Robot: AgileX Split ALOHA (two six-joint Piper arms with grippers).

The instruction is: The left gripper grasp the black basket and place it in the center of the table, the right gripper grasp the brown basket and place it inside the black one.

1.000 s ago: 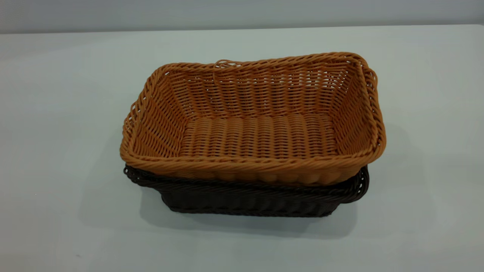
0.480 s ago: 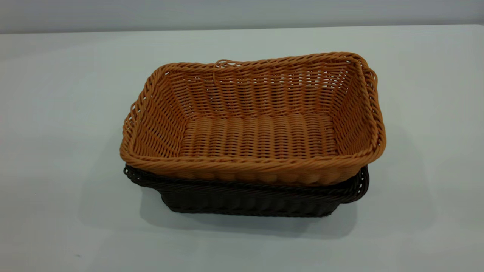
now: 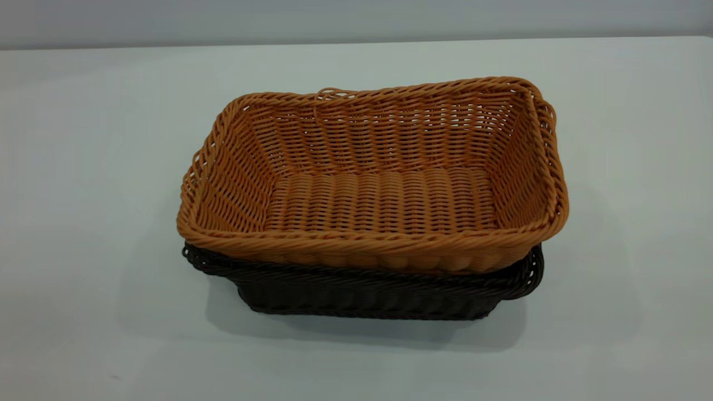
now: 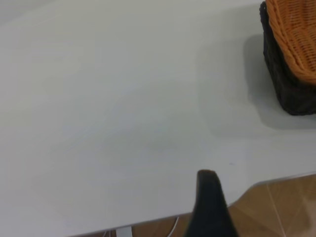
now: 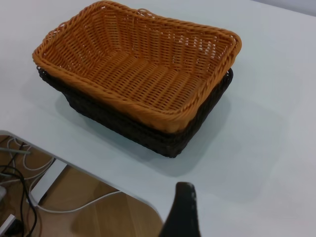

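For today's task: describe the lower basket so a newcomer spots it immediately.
Start at the pale table, where two woven baskets sit nested near the middle. The black basket is the outer, lower one, holding the brown basket. Only its dark rim and sides show beneath the orange-brown one.

Wooden floor (image 5: 103,217), pale wall (image 3: 356,19)

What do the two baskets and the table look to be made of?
Brown basket: woven wicker-style strands, even colour and slight sheen, possibly synthetic rattan. Black basket: same open weave and braided rim, very dark. Table: smooth pale grey-white surface, probably laminate; it carries soft shadows and no grain.
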